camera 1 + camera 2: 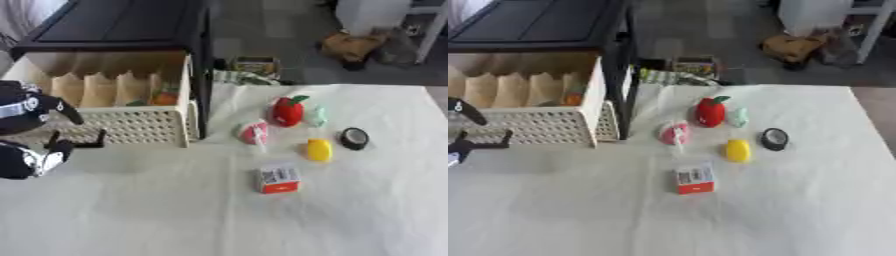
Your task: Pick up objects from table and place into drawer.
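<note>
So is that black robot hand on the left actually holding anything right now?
Nothing is held: the left hand hovers by the cream lattice plastic drawer, its fingers open on nothing.

Open drawer (131,131); toys (289,111) on table.

A white cloth (175,215) covers the counter across the lower frame. Beyond its far edge lies grey floor (262,30). At upper right a brown bundle (350,46) sits on that floor beside a white cabinet (372,14). A small box (255,65) stands near upper centre.
</note>
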You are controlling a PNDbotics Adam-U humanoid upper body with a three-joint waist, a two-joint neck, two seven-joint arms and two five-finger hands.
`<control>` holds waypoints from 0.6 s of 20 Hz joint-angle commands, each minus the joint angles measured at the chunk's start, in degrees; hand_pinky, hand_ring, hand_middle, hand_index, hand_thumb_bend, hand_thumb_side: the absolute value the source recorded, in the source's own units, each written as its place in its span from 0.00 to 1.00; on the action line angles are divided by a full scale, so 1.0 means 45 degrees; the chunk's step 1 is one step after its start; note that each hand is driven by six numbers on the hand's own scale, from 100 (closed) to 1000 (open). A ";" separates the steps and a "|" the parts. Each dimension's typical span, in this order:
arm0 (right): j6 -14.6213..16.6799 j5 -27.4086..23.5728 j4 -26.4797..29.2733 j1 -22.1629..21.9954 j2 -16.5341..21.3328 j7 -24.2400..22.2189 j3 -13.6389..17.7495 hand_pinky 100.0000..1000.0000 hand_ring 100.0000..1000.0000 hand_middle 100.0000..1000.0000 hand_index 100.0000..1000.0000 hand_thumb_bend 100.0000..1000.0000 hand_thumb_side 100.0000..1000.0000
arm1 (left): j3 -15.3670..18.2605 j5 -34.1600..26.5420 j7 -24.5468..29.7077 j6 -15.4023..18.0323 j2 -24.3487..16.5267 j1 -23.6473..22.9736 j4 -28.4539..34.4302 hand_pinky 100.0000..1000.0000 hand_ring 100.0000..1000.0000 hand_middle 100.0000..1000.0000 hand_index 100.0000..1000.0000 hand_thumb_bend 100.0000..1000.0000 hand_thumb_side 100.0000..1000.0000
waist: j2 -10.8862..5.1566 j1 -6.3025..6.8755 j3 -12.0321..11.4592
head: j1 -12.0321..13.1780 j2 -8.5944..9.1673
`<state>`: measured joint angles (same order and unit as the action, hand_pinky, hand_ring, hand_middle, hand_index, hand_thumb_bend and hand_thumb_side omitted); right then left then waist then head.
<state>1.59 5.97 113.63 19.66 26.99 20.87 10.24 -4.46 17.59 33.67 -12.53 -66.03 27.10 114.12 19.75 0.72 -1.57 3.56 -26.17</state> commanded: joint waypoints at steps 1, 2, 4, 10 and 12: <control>-0.0019 0.0089 0.0214 0.0093 0.0201 0.0078 0.0175 0.70 0.54 0.46 0.69 0.38 0.71 | 0.0571 -0.0522 -0.0447 0.0561 0.0006 0.0240 0.0104 0.00 0.00 0.00 0.91 0.01 0.34 | -0.0289 -0.0031 -0.0041 | -0.0137 -0.0049; -0.0018 0.0095 0.0214 0.0094 0.0219 0.0100 0.0184 0.70 0.54 0.46 0.69 0.38 0.71 | 0.0712 -0.0769 -0.0643 0.0746 0.0125 0.0321 0.0104 0.00 0.00 0.00 0.89 0.01 0.34 | -0.0291 -0.0053 -0.0057 | -0.0207 -0.0054; -0.0009 0.0117 0.0214 0.0104 0.0268 0.0148 0.0197 0.70 0.54 0.46 0.69 0.38 0.72 | 0.0978 -0.1328 -0.1110 0.1055 0.0320 0.0464 0.0104 0.00 0.00 0.00 0.87 0.01 0.34 | -0.0300 -0.0075 -0.0083 | -0.0346 -0.0071; -0.0078 0.0141 0.0214 0.0155 0.0364 0.0274 0.0205 0.70 0.54 0.47 0.69 0.38 0.73 | 0.1586 -0.4079 -0.2859 0.1540 0.1220 0.0826 0.0104 0.00 0.00 0.00 0.86 0.00 0.28 | -0.0352 -0.0150 -0.0209 | -0.0671 -0.0139; -0.0073 0.0144 0.0214 0.0182 0.0376 0.0290 0.0195 0.70 0.54 0.47 0.69 0.38 0.73 | 0.1650 -0.5118 -0.3663 0.1795 0.1481 0.0781 0.0104 0.00 0.00 0.00 0.85 0.00 0.22 | -0.0367 -0.0182 -0.0205 | -0.0726 -0.0150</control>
<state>1.23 6.15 113.63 19.71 27.01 21.97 10.56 1.66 -2.83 19.14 -4.92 -58.71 29.90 114.13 19.45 -0.20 -2.47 0.56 -26.67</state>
